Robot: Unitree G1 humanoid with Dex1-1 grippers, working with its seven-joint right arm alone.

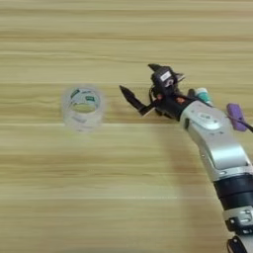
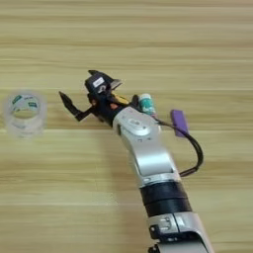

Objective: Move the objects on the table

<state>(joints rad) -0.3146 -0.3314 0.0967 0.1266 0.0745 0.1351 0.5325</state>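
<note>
Reaching in from the lower right in the left eye view, the silver forearm (image 1: 217, 143) carries the end effector (image 1: 141, 81) over the wood-grain desk (image 1: 123, 29), its two black fingers spread wide with nothing between them. The clear tape roll (image 1: 82, 106) stands to the left of the end effector, apart from it. Just behind the wrist, on its right, the white-and-teal glue stick (image 1: 202, 94) peeks out, and the small purple block (image 1: 236, 116) lies further right.

Turning to the right eye view, the same open end effector (image 2: 81, 89) points left toward the tape roll (image 2: 24, 112) near the left edge. The glue stick (image 2: 146, 104) sits beside the wrist, the purple block (image 2: 179, 122) beyond it, with a black cable (image 2: 195, 148) looping past the block.
</note>
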